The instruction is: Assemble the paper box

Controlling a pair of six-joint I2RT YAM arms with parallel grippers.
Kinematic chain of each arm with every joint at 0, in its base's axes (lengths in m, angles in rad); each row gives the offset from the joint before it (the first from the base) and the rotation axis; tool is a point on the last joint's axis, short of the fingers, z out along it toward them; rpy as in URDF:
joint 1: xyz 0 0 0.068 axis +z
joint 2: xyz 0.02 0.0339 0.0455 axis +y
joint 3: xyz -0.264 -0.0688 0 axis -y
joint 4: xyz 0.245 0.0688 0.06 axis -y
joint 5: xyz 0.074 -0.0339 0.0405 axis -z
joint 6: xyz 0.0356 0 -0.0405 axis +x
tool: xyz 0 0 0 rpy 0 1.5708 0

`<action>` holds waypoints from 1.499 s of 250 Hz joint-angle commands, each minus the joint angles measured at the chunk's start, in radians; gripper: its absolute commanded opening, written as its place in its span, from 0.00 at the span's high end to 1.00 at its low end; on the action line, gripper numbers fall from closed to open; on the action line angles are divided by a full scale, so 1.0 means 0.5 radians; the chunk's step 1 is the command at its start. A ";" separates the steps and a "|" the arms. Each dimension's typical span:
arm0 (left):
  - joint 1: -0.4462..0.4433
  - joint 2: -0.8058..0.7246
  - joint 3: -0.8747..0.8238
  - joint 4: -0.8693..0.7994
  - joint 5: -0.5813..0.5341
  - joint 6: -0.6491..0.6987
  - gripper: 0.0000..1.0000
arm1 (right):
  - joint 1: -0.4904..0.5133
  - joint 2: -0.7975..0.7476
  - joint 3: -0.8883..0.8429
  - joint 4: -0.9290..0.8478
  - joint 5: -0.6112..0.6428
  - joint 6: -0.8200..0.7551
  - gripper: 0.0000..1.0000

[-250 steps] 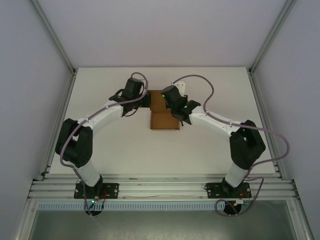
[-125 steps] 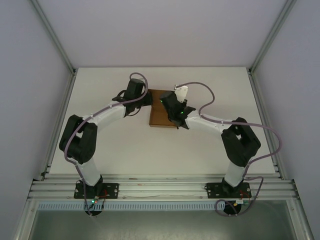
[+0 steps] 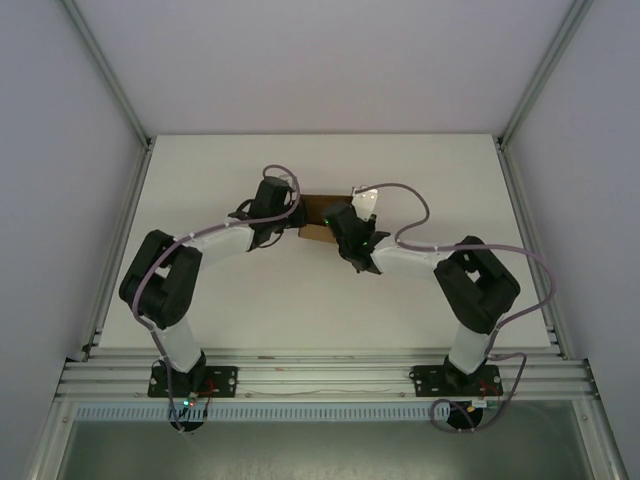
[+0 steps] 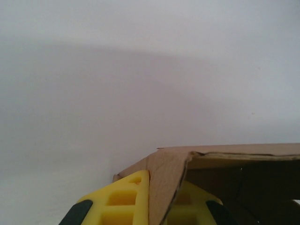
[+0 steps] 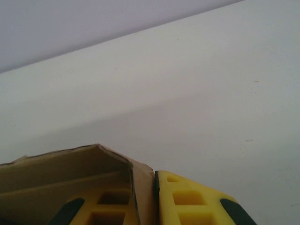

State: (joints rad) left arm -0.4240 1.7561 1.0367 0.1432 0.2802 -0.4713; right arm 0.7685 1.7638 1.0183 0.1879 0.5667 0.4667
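Note:
The tan paper box (image 3: pixel 318 212) is held up between the two wrists near the table's middle, mostly hidden by them in the top view. My left gripper (image 4: pixel 161 206) is shut on a folded corner panel of the paper box (image 4: pixel 225 173), card pinched between its yellow fingers (image 4: pixel 122 201). My right gripper (image 5: pixel 147 204) is shut on the box's opposite wall (image 5: pixel 56 168), a thin card edge clamped between its yellow pads (image 5: pixel 192 201). The box's inside faces each wrist camera.
The white table (image 3: pixel 420 170) stretches around the arms, bordered by aluminium rails (image 3: pixel 320 375) at the near edge and grey walls (image 3: pixel 60 150) at the sides. Purple cables (image 3: pixel 410 215) loop above both forearms.
Both wrists have drawn toward the near side. The flat card that lay spread between them now stands folded and looks much smaller from above.

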 commanded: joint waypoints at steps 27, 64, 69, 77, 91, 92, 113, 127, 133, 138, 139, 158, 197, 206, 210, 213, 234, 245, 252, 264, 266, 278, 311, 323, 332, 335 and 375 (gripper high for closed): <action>-0.057 -0.102 -0.170 0.207 0.151 -0.009 1.00 | 0.101 0.024 -0.091 0.214 0.125 -0.124 0.86; -0.058 -0.199 -0.192 0.138 0.158 0.032 0.80 | 0.143 0.002 -0.149 0.256 0.177 -0.261 0.86; -0.057 -0.214 -0.193 0.119 0.155 0.040 0.76 | 0.143 -0.004 -0.164 0.273 0.175 -0.284 0.86; -0.057 -0.236 -0.192 0.083 0.138 0.051 0.72 | 0.155 -0.008 -0.186 0.301 0.170 -0.328 0.86; -0.057 -0.280 -0.193 0.021 0.133 0.067 0.63 | 0.167 -0.012 -0.224 0.347 0.168 -0.391 0.86; -0.057 -0.284 -0.193 0.015 0.131 0.071 0.62 | 0.168 -0.012 -0.227 0.349 0.168 -0.397 0.86; -0.054 -0.355 -0.203 -0.091 0.118 0.094 0.49 | 0.175 -0.018 -0.292 0.407 0.160 -0.466 0.86; -0.048 -0.404 -0.216 -0.181 0.116 0.129 0.36 | 0.182 -0.024 -0.326 0.423 0.144 -0.507 0.86; -0.045 -0.430 -0.220 -0.225 0.103 0.124 0.33 | 0.181 -0.027 -0.336 0.430 0.143 -0.522 0.86; -0.042 -0.446 -0.219 -0.261 0.112 0.122 0.29 | 0.184 -0.027 -0.346 0.441 0.141 -0.540 0.86; -0.042 -0.451 -0.221 -0.267 0.115 0.124 0.28 | 0.184 -0.027 -0.347 0.442 0.140 -0.544 0.86; -0.030 -0.543 -0.227 -0.373 0.117 0.131 0.13 | 0.199 -0.036 -0.380 0.485 0.141 -0.592 0.86; 0.006 -0.756 -0.228 -0.553 -0.051 0.079 0.00 | 0.226 -0.038 -0.414 0.563 0.119 -0.689 0.86; 0.033 -0.796 -0.215 -0.598 -0.109 0.048 0.00 | 0.233 -0.034 -0.420 0.584 0.121 -0.713 0.86; 0.048 -0.812 -0.210 -0.617 -0.122 0.029 0.00 | 0.237 -0.032 -0.424 0.589 0.124 -0.720 0.85; 0.064 -0.822 -0.206 -0.627 -0.129 0.019 0.00 | 0.239 -0.030 -0.425 0.597 0.124 -0.727 0.86; 0.177 -0.854 -0.175 -0.675 -0.113 -0.038 0.00 | 0.245 -0.023 -0.436 0.610 0.123 -0.749 0.86; 0.247 -0.842 -0.149 -0.691 -0.055 -0.056 0.00 | 0.248 -0.027 -0.450 0.625 0.110 -0.758 0.86; 0.287 -0.823 -0.132 -0.697 -0.015 -0.072 0.00 | 0.251 -0.030 -0.461 0.640 0.097 -0.766 0.86; 0.349 -0.765 -0.081 -0.720 0.048 -0.093 0.00 | 0.257 -0.035 -0.482 0.667 0.079 -0.781 0.86; 0.358 -0.755 -0.072 -0.724 0.058 -0.094 0.00 | 0.258 -0.036 -0.486 0.672 0.080 -0.782 0.86; 0.394 -0.673 -0.017 -0.734 0.142 -0.097 0.00 | 0.264 -0.036 -0.499 0.685 0.067 -0.794 0.86; 0.418 -0.391 0.156 -0.711 0.429 -0.107 0.00 | 0.280 -0.025 -0.511 0.708 0.028 -0.848 0.86; 0.414 -0.285 0.224 -0.716 0.505 -0.108 0.00 | 0.289 -0.020 -0.509 0.713 0.032 -0.854 0.86; 0.415 -0.217 0.252 -0.703 0.564 -0.109 0.00 | 0.293 -0.023 -0.509 0.710 0.034 -0.855 0.85; 0.413 -0.196 0.256 -0.695 0.586 -0.115 0.00 | 0.294 -0.021 -0.510 0.710 0.030 -0.859 0.85; 0.406 -0.064 0.158 -0.551 0.788 -0.150 0.00 | 0.309 -0.027 -0.518 0.687 0.029 -0.846 0.84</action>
State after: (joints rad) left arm -0.2157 1.7004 1.1374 -0.1703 0.5480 -0.5240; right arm 0.9138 1.7626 0.7704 0.5186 0.5751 0.0494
